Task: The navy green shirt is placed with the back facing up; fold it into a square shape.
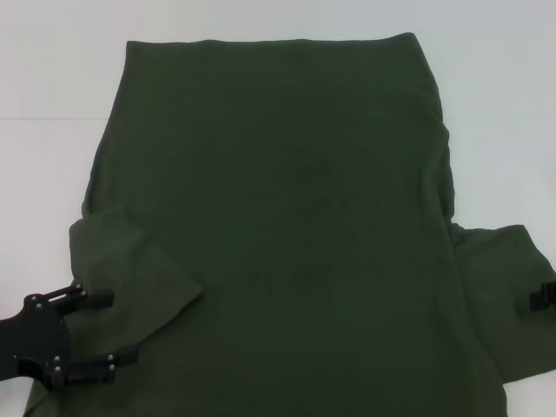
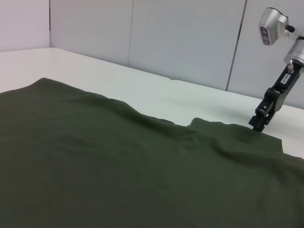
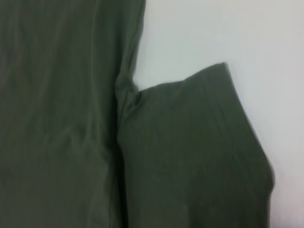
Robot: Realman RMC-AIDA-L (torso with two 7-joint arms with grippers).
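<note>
Folding has begun, by my read: large dark olive-green short-sleeved shirt of soft plain fabric lies flat on the white matte worktop, hem toward the far edge, left sleeve folded in over the body, right sleeve spread toward the right edge at the near side. No lettering visible.

Left black two-finger gripper sits over the left sleeve near the near-left corner, fingers apart, nothing between them. Right gripper is at the right sleeve's outer hem by the right edge; can't tell whether its fingers are apart or together.

Risks:
- Fabric is limp and thin; pinching one layer only would drag the sleeve instead of folding it.
- Left sleeve already lies skewed, partly lapping the body; that crease could carry into an off-square fold.
- Uneven lift between arms would skew the body and bunch the cloth.

Surface shows light wrinkles near the right armpit seam.
</note>
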